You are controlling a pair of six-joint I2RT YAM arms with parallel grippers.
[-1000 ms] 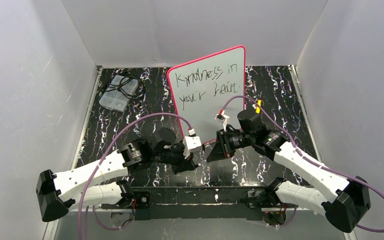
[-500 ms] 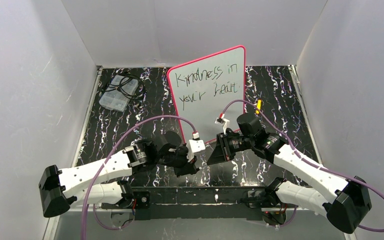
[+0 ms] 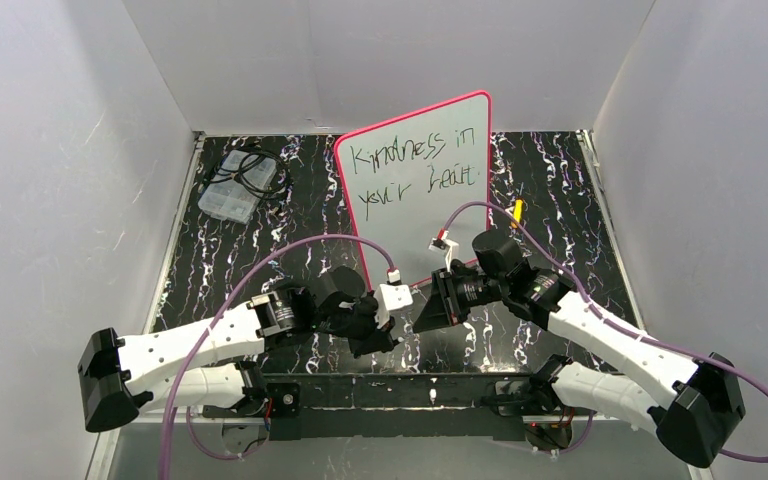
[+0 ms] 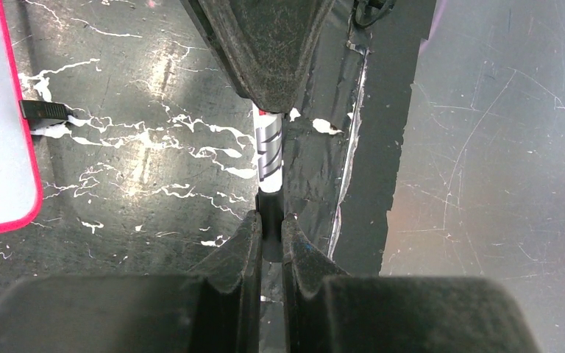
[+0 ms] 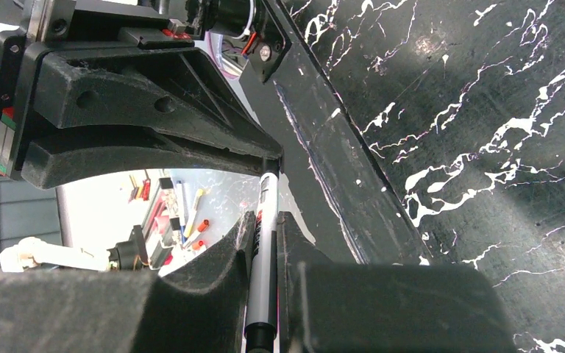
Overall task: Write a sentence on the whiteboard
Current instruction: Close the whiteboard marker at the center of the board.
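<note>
Over the last second the left gripper [image 4: 268, 224] stays nose to nose with the right gripper [image 5: 263, 224], which barely shifts. The large upright white whiteboard with its thin pink-red frame [image 3: 415, 205] stands unmoved in the upper middle, on the black white-veined table [image 3: 560, 200]. The two-line dark handwritten sentence [image 3: 415, 170] reads the same as before. My judgement is that the writing is finished and the arms are meeting to cap or hand over the pen.

The white-barrelled marker with black banding [image 5: 263, 250] bridges the two grippers. The right gripper's fingers are closed narrowly on its barrel at the bottom centre of the right wrist view. The left gripper is clenched tight on the marker's dark end; I cannot tell whether that end is a cap. Neither gripper touches the whiteboard.
</note>
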